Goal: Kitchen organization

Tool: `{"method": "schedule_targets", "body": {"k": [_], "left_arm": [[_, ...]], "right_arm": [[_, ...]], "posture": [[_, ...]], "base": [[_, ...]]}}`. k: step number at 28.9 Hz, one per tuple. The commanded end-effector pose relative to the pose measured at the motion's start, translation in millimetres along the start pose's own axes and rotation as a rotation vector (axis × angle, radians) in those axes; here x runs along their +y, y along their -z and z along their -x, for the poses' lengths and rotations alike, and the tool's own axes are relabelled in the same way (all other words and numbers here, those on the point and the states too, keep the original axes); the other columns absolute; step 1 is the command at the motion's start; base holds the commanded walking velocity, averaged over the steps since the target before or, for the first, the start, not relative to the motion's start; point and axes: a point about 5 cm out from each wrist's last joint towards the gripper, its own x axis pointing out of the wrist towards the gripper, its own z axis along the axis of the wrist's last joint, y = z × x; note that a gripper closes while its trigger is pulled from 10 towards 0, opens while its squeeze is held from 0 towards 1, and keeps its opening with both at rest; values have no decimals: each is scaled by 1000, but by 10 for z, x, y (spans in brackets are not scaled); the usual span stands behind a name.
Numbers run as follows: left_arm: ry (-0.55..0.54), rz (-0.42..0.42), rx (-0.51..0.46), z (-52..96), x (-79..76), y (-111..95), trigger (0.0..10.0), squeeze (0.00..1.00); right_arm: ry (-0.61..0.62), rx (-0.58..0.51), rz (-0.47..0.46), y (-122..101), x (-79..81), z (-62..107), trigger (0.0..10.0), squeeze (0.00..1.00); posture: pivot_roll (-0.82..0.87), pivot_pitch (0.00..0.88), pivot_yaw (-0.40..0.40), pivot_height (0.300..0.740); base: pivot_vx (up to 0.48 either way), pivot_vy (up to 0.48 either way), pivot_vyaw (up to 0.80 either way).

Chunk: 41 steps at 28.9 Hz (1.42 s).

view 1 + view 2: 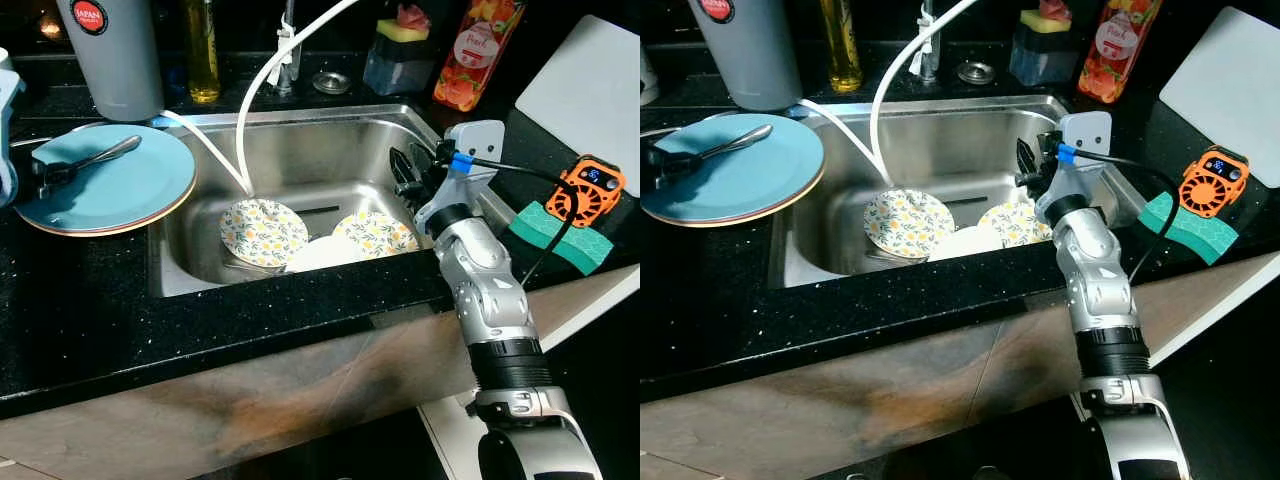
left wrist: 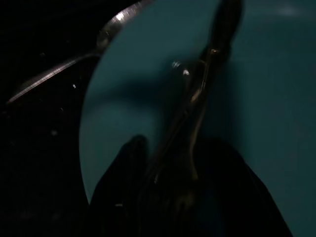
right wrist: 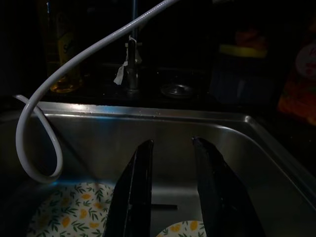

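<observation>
Take the sink (image 1: pixel 300 135) as your reference. The right claw (image 1: pixel 408 172) hangs over the sink's right wall, inside the basin, with its two fingers parted by a clear gap and nothing between them. The flowered plates lie on the sink floor: one (image 1: pixel 375 233) sits directly below and slightly toward you from the claw, the other (image 1: pixel 262 231) lies further left, near the white hose (image 1: pixel 250 120). A plain white dish (image 1: pixel 322 255) rests between them against the near wall. The right arm is the nearer one, but your next move is probably to pick up the cutlery from the blue plate with the left arm.

The left claw (image 2: pixel 182 197) is at the blue plate (image 1: pixel 105 180) on the tabletop left of the sink, open around the head end of the cutlery (image 2: pixel 202 94). The cutlery's long axis runs away from the claw, across the plate.
</observation>
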Motion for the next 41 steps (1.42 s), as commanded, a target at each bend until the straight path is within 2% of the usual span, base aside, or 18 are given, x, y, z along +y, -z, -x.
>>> {"method": "schedule_targets", "body": {"k": [1,3,4,5,9,16,21,24,25,26,30,34,35,36,37,38,39,41], "left_arm": [[9,44,136,12,47,336,10000,0],[34,54,142,-11,17,372,10000,0],[58,67,145,-37,-18,404,9137,0],[91,82,151,-94,-88,454,0,0],[98,71,147,-155,-149,473,0,0],[88,82,36,-196,-206,205,0,0],[83,101,-115,-172,-226,-112,0,0],[163,129,-310,-99,-301,-496,0,0],[163,129,-310,-99,-301,-496,0,0],[252,142,-424,-42,-413,-769,9569,0],[385,130,-500,-57,-682,-1006,10000,0],[558,115,-511,-253,-1306,-1078,10000,0],[558,115,-511,-253,-1306,-1078,10000,0],[580,100,-510,-290,-1435,-1068,10000,0],[642,80,-485,-416,-1843,-1006,10000,0],[655,74,-480,-468,-2009,-975,10000,0],[663,76,-465,-521,-2152,-939,10000,0],[655,59,-450,-577,-2280,-890,10000,0]], "right_arm": [[10,-2,1,-14,-28,20,10000,0],[9,-3,0,-14,-26,17,10000,0],[9,-3,0,-15,-25,12,10000,0],[7,-3,-1,-18,-21,5,10000,0],[5,-5,0,-25,-20,-1,10000,0],[9,-6,4,-37,-43,4,10000,0],[13,-5,3,-34,-47,8,10000,0],[16,-5,2,-33,-49,8,10000,0],[16,-5,2,-33,-49,8,10000,0],[18,-5,0,-31,-52,7,10000,0],[19,-5,-3,-29,-51,5,10000,0],[20,-9,-6,-38,-45,-3,10000,0],[20,-9,-6,-38,-45,-3,10000,0],[21,-10,-7,-42,-45,-5,10000,0],[26,-12,-6,-48,-57,-5,10000,0],[30,-12,-6,-49,-66,0,10000,0],[33,-12,-6,-49,-72,2,10000,0],[37,-11,-5,-48,-78,6,10000,0]], "posture": [[123,99,-49,740],[123,99,-50,740],[123,100,-53,740],[123,100,-53,740],[121,101,-56,740],[114,101,-59,740],[110,101,-54,740],[112,100,-53,740],[112,100,-53,740],[113,100,-53,740],[115,99,-54,740],[110,99,-56,740],[110,99,-56,740],[110,99,-56,740],[105,96,-53,740],[105,96,-53,740],[96,94,-48,740],[93,95,-46,740]], "base": [[0,0,0],[0,0,0],[0,0,0],[0,0,0],[0,0,0],[0,0,0],[0,0,0],[0,0,0],[0,0,0],[0,0,0],[0,0,0],[0,0,0],[0,0,0],[0,0,0],[0,0,0],[0,0,0],[0,0,0],[0,0,0]]}}
